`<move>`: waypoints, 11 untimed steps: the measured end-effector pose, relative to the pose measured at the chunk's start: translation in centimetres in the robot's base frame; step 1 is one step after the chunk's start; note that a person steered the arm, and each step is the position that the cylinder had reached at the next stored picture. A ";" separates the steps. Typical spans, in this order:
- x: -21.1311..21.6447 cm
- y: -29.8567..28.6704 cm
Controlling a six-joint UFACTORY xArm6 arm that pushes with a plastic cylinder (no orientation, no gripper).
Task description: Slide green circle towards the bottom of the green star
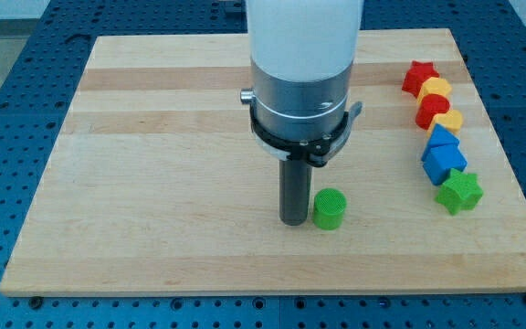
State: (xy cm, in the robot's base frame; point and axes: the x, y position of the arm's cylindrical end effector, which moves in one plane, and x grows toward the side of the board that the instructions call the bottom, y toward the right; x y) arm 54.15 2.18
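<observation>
The green circle (329, 208) is a short cylinder lying on the wooden board (153, 183), below the middle. My tip (293, 221) rests on the board just to the view's left of the green circle, touching or almost touching its side. The green star (459, 192) lies at the view's right, at the lower end of a column of blocks. It is well to the right of the green circle and slightly higher in the view.
A column of blocks runs up the view's right side above the green star: a blue block (443, 161), a blue block (442, 138), a yellow block (447, 120), a red block (433, 107), a yellow block (435, 89) and a red star (419, 76). The arm's white and grey body (301, 73) hangs over the board's middle.
</observation>
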 end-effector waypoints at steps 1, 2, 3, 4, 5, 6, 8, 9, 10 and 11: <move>-0.7 0.3; -1.5 0.3; -1.8 1.4; -1.4 5.0; -0.3 6.8; -0.2 4.1; 2.4 4.3; 2.4 8.0; 2.4 10.7; 2.4 9.1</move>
State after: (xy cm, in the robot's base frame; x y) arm 56.56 11.31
